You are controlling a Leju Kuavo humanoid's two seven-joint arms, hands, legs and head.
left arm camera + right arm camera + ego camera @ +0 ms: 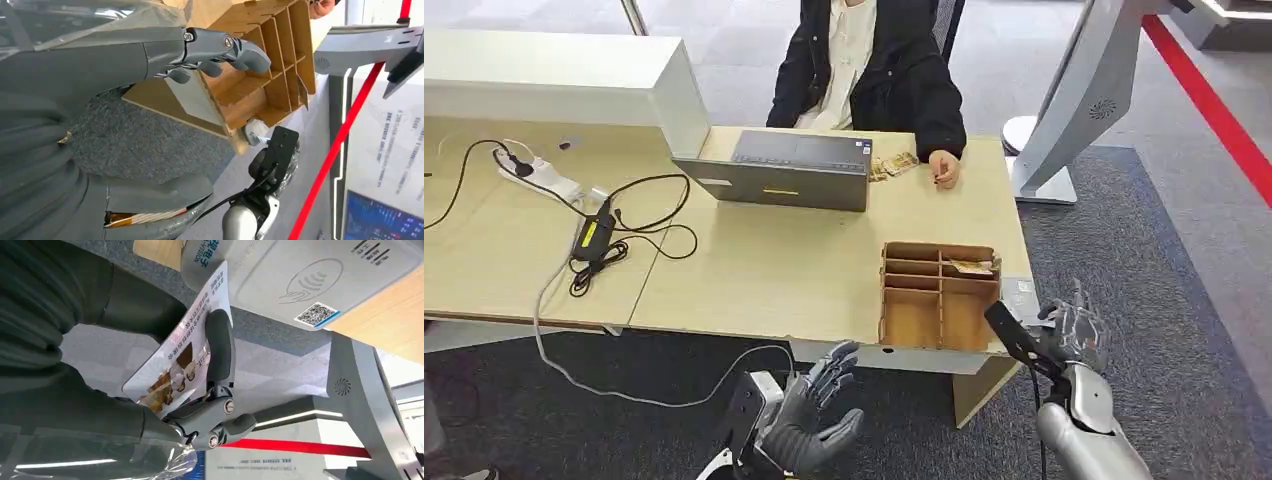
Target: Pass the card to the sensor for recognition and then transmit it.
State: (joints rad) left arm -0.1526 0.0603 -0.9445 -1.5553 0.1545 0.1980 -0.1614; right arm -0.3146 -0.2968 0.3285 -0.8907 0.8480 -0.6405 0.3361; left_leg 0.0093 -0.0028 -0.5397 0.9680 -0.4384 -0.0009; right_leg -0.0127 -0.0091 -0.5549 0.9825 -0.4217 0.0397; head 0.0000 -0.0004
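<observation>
The left hand (819, 415) hangs low at 6 o'clock in front of the table (764, 270), pointing about level, with its fingers spread and holding nothing. At 4 o'clock the right hand (1074, 330) is raised by the table's corner and pinches the card (182, 347) between thumb and fingers; the card's long axis points toward the grey sensor (300, 275), and its far short edge is just beside the sensor's face. The cardboard organizer (939, 295) stands on the table beside this hand, and a person (869, 65) sits behind the laptop (784, 170) at 12 o'clock.
</observation>
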